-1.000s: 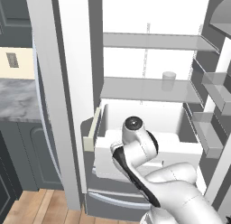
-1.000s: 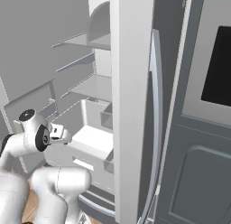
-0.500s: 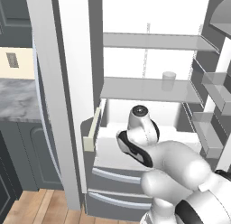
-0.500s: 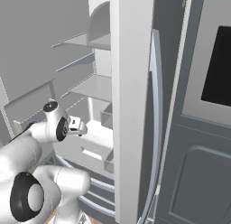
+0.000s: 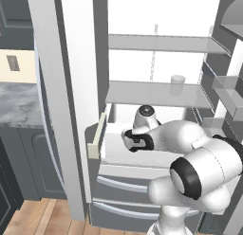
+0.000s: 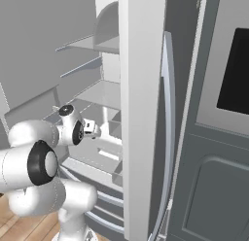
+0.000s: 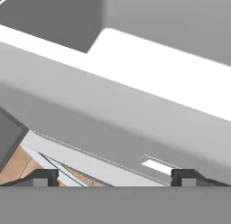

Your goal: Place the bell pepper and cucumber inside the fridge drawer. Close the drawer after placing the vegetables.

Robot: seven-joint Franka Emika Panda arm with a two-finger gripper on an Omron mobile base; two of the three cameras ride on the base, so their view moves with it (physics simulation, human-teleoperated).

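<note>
the big fridge stands open, and the fridge drawer is pulled out under the lowest glass shelf. the open left door's cream side edge pokes out on the left in the left base view. the white arm reaches over the drawer, and its hand sits just above the drawer's front part. in the hand view the gripper looks down along the drawer's flat white front, with the little slot handle close to the right finger tip. the two finger tips are far apart, so the gripper is wide and there is nothing between them. the inside of the drawer shows as a grey hollow at the top of the hand view, and i cannot tell what lies in it. a small clear cup stands on the glass shelf above the drawer. grey freezer drawers sit below. a wood floor is at the bottom left.
</note>
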